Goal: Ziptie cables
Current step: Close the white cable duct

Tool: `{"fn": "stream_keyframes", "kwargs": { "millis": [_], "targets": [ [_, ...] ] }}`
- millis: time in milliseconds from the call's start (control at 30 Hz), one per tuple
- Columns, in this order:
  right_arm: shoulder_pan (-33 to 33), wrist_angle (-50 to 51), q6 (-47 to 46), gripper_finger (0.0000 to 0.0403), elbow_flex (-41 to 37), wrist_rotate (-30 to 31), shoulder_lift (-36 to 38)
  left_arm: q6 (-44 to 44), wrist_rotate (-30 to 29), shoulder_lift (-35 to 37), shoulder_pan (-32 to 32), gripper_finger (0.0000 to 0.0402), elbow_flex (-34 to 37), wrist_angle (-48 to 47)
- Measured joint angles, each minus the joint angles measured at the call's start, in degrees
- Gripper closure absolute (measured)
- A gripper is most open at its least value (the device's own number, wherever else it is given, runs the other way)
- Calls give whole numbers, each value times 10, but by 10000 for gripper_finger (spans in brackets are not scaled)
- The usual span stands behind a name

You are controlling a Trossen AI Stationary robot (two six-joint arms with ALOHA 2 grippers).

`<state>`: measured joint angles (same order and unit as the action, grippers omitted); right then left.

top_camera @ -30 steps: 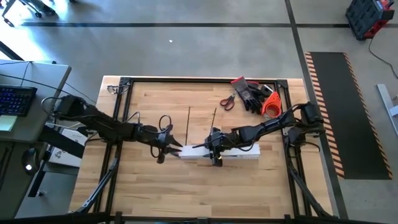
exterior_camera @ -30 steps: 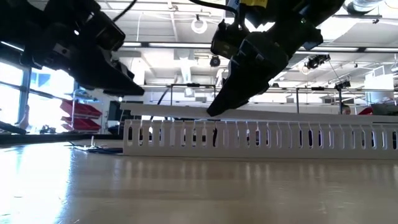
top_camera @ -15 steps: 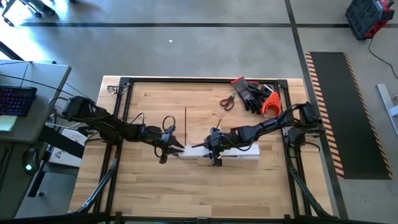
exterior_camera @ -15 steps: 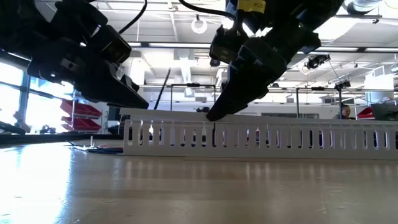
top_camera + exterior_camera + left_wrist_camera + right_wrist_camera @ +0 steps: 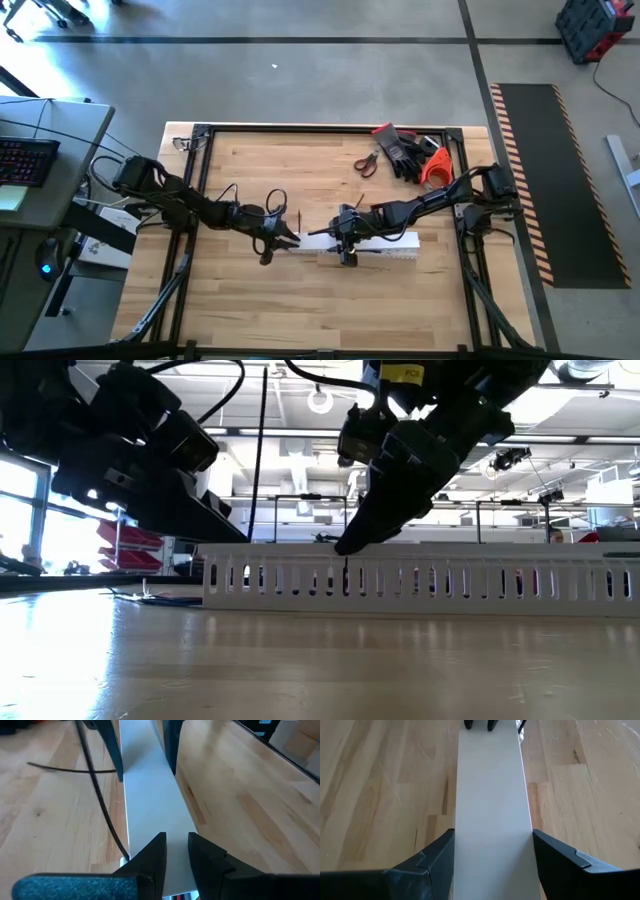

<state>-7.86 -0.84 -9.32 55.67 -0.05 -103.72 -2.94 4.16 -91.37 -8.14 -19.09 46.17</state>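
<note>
A white slotted channel (image 5: 385,243) (image 5: 420,580) lies on the wooden table with a flat white strip (image 5: 150,795) (image 5: 492,780) lying along its top. My left gripper (image 5: 283,240) (image 5: 240,536) (image 5: 177,842) is over the strip's left end, with a narrow gap between its fingers. My right gripper (image 5: 345,248) (image 5: 345,545) (image 5: 492,834) straddles the strip near its middle. One dark cable (image 5: 263,450) (image 5: 97,790) stands up from the strip's edge beside my left gripper; its lower end is hidden there. Another cable (image 5: 65,769) lies on the table. My left gripper comes slanting down from the table's left. Its fingertips (image 5: 159,847) are on the top face of the strip's left end (image 5: 176,827), which lies flat on the channel. My right gripper has one finger (image 5: 440,852) on each long edge of the strip (image 5: 465,840), across its width, slanting down from the right. What the fingers meet below the strip is hidden.
Red-handled scissors (image 5: 365,163), black gloves (image 5: 405,150) and an orange tool (image 5: 435,168) lie at the table's far right corner. A black frame (image 5: 330,128) runs round the table. Bare wood shows on the near side of the channel.
My left gripper has moved right and down onto the channel's left end. The strip's left end, raised a second ago, now lies flat on the channel. The dark cable has swung from lying on the table to standing upright, with its near end staying in place.
</note>
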Motion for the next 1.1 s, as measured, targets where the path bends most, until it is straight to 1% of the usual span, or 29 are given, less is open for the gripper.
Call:
{"fn": "stream_keyframes", "kwargs": {
  "millis": [200, 300, 500, 700, 833, 1100],
  "targets": [
    [0, 75, -14, 193, 45, -4, 0, 0, -4, -1, 0, 337, 0, 2],
    [0, 93, -30, 193, 57, -2, 0, -1, -8, -2, 0, 337, 1, 3],
    [-2, 96, -71, 193, 60, -1, 0, -13, -24, -2, 0, 337, 1, 5],
    [-12, 94, -97, 193, 60, 15, 0, -15, -28, -2, 0, 337, 1, 4],
    [-19, 94, -103, 193, 60, 30, 0, -15, -34, -2, 0, 337, 1, 2],
    [-21, 95, -117, 193, 60, 31, 0, -31, -58, -1, -1, 337, 0, -21]
  ]
}}
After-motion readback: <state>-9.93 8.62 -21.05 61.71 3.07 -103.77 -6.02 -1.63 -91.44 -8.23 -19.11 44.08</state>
